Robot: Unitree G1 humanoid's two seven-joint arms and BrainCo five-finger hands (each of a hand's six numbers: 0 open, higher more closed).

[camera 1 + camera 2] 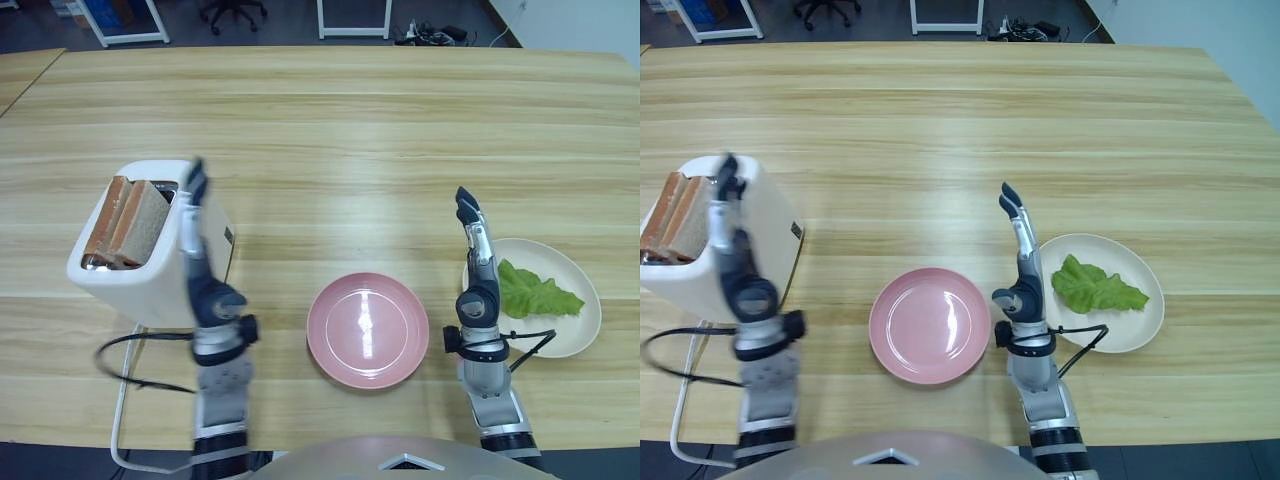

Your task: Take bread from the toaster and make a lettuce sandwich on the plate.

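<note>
A white toaster [120,285] stands at the left with two brown bread slices [128,222] sticking up from its slots. My left hand [192,215] is raised beside the toaster's right side, fingers straight, holding nothing. An empty pink plate [367,329] sits at the front centre. A green lettuce leaf [536,291] lies on a cream plate [577,335] at the right. My right hand [472,232] stands upright between the two plates, just left of the cream plate, fingers straight and empty.
The toaster's white cable [130,345] loops over the table's front left. The wooden table [340,130] stretches far back. Chair and table legs [233,14] stand on the floor beyond its far edge.
</note>
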